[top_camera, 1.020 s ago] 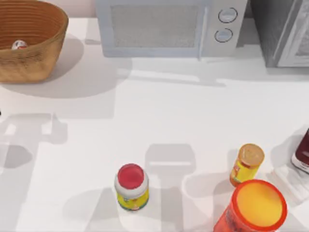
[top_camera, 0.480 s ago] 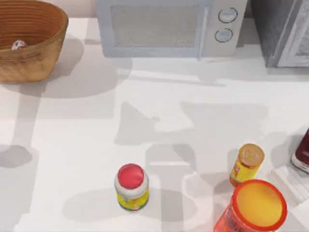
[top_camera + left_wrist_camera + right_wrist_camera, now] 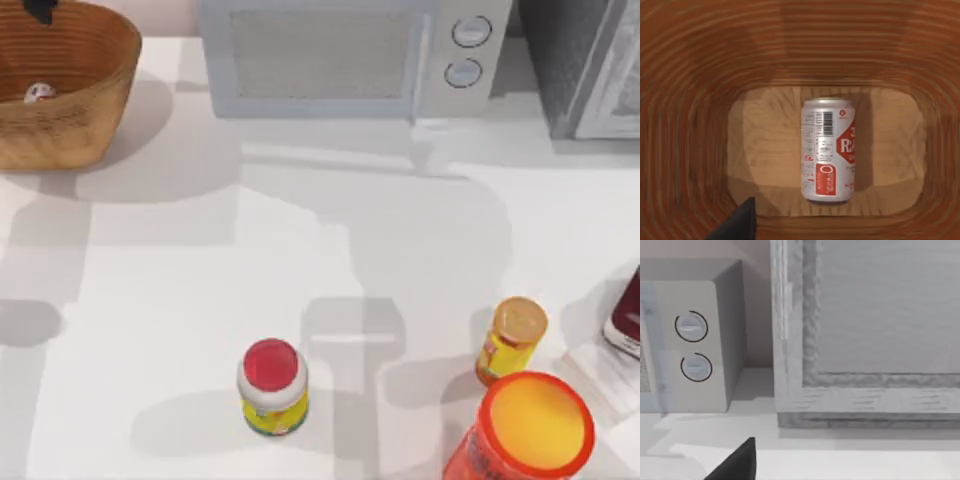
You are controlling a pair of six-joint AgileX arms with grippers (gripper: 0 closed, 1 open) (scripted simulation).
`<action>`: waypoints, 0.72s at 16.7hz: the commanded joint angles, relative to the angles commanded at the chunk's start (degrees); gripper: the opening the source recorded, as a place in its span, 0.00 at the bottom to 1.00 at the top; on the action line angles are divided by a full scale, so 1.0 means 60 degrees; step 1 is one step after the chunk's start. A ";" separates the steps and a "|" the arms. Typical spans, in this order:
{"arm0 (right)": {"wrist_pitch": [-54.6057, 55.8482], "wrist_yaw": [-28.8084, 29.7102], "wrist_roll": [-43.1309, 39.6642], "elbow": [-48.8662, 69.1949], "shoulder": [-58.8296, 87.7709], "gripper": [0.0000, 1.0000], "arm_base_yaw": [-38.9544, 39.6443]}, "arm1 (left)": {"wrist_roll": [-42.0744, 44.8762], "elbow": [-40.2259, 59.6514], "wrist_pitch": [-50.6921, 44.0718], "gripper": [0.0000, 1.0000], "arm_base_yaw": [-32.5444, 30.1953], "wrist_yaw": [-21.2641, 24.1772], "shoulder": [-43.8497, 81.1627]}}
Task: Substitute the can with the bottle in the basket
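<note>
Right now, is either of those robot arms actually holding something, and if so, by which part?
Nothing is held. The can lies on its side, untouched, on the floor of the basket, with the left arm above it.

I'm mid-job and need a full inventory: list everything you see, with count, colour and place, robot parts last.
Round woven wicker basket: one, orange-brown, table's far left corner.
Small white can with red print: one, lying on its side on the basket floor.
Microwave: one, pale grey, far edge, centre.
Grey cabinet: one, far right.
Red-capped white and yellow bottle: one, upright, near edge, centre.
Yellow bottle with orange-gold cap: one, upright, near right.
Large orange tub with yellow lid: one, near right corner.
Dark red container: one, right edge, cut off.
Left end effector: black, above the basket.
Right end effector: black, facing microwave and cabinet.
</note>
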 joint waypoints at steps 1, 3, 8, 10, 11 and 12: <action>0.0000 0.0000 0.0000 0.0000 0.0000 1.00 0.0000 | 0.0055 0.0756 -0.0399 1.00 0.0025 0.0016 0.0732; 0.0000 0.0000 0.0000 0.0000 0.0000 1.00 0.0000 | 0.0154 0.2063 -0.1094 1.00 0.0070 0.0044 0.2008; 0.0000 0.0000 0.0000 0.0000 0.0000 1.00 0.0000 | 0.0297 0.3796 -0.2028 1.00 0.0133 0.0080 0.3733; 0.0000 0.0000 0.0000 0.0000 0.0000 1.00 0.0000 | 0.0302 0.3855 -0.2061 1.00 0.0135 0.0081 0.3794; 0.0000 0.0000 0.0000 0.0000 0.0000 1.00 0.0000 | 0.0302 0.3855 -0.2061 1.00 0.0135 0.0081 0.3794; 0.0000 0.0000 0.0000 0.0000 0.0000 1.00 0.0000 | 0.0302 0.3855 -0.2061 1.00 0.0135 0.0081 0.3794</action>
